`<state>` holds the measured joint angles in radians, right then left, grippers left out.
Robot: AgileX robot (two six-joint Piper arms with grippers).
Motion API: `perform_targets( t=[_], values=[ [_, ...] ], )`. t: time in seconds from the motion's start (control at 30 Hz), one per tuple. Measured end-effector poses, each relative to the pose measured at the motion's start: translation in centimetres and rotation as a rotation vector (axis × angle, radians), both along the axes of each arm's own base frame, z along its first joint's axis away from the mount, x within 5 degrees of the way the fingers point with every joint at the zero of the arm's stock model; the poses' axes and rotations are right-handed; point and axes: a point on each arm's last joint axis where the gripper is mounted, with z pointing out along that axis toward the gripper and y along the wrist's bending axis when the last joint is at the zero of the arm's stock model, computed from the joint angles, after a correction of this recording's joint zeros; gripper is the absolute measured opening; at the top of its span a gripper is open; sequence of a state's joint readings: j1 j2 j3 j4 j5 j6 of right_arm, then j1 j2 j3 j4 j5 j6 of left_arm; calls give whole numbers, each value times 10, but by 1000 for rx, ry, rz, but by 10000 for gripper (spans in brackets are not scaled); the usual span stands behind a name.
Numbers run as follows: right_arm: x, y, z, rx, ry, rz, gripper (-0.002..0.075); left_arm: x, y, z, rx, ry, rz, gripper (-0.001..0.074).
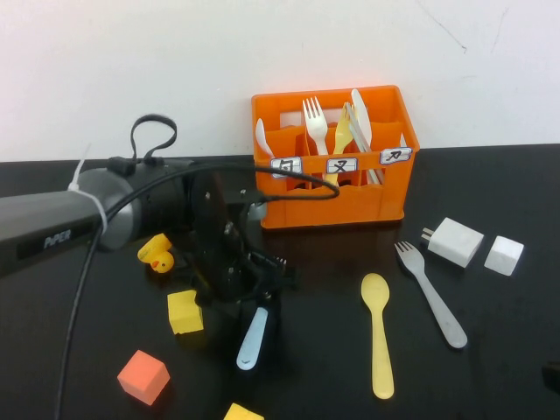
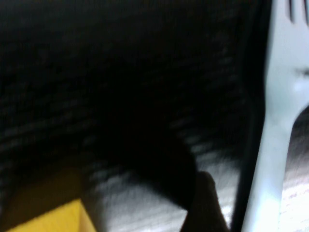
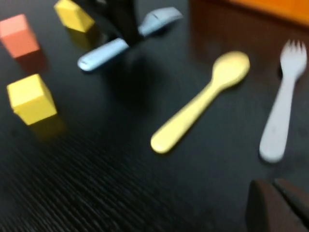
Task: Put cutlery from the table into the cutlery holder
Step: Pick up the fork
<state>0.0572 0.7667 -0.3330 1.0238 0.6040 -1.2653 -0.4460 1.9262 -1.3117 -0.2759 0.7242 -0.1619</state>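
Here the left arm is seen stretched in from the left edge across the black table [image 1: 490, 350], its wrist bent steeply downward. The left gripper [image 1: 254, 302] is lowered onto the light blue fork [image 1: 252, 341], straddling its upper part; its jaws are spread, not clamped on the fork. The fork's handle lies flat, just beside a yellow cube [image 1: 185, 311]. The yellow spoon [image 1: 379, 337] and the grey fork [image 1: 430, 291] are laid well apart from it, in front of the orange cutlery holder [image 1: 332, 203]. The right gripper [image 3: 277, 203] is held clenched and empty above the table's near right part.
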Motion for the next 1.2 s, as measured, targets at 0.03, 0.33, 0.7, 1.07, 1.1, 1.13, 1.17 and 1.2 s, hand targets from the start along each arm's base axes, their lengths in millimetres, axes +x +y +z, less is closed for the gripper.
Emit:
perform_targets(
  t=[0.03,0.33,0.7,1.07,1.1,1.13,1.17,1.2],
  values=[
    [1,1,5,-17,-26,31,-2,2,-1,-1,4,-1,0,432],
    [7,-2,22,-134,-129,89,-2,7,-2,-2,34,7,0,432],
    [7,-3,21,-157,-135,89,-2,-8,-29,-9,223,-55,23,377],
    [7,-3,21,-157,-135,89,-2,-8,-33,-14,233,-33,45,212],
    [7,-3,21,-157,-135,89,-2,-8,-33,-14,236,-33,45,174],
    [7,-3,21,-157,-135,89,-2,-9,-33,-14,236,-31,50,130],
    [7,-3,21,-157,-135,89,-2,-8,-32,-14,237,-32,53,105],
    [7,-3,21,-157,-135,89,-2,-8,-32,-14,239,-33,55,106]
  ],
)
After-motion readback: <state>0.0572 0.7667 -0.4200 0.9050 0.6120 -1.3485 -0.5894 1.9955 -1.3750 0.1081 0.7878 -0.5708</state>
